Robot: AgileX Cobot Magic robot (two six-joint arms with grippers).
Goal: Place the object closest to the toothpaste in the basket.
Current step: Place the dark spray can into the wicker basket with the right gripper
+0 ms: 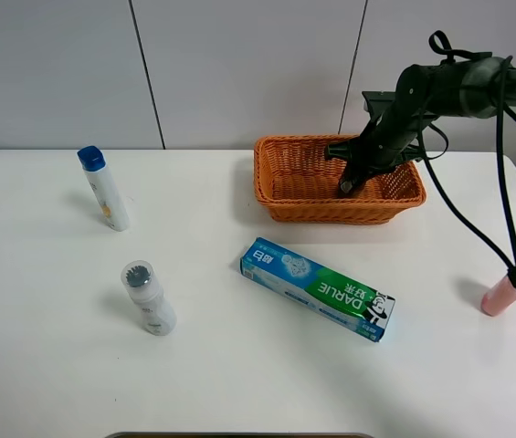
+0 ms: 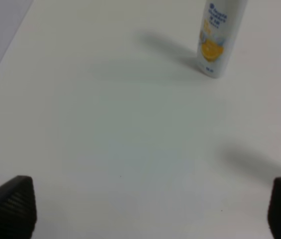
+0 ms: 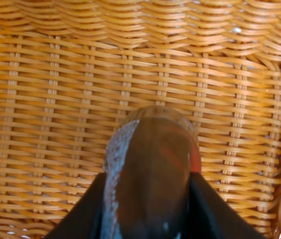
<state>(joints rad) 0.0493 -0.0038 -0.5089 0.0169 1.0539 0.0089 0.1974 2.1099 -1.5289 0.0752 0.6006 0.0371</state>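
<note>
The blue-green toothpaste box (image 1: 317,287) lies flat in the middle of the table. The orange wicker basket (image 1: 285,205) stands behind it. My right gripper (image 1: 351,182) reaches down inside the basket, shut on a dark brown rounded object (image 3: 150,169). In the right wrist view the object sits between the black fingers (image 3: 88,209), just above the woven basket floor (image 3: 41,99). My left gripper (image 2: 150,209) is open and empty over bare table; it is out of the exterior high view.
A white bottle with a blue cap (image 1: 104,187) stands at the far left and shows in the left wrist view (image 2: 217,40). A white bottle with a grey cap (image 1: 148,297) stands front left. A pink object (image 1: 500,297) stands at the right edge, behind black cables (image 1: 513,182).
</note>
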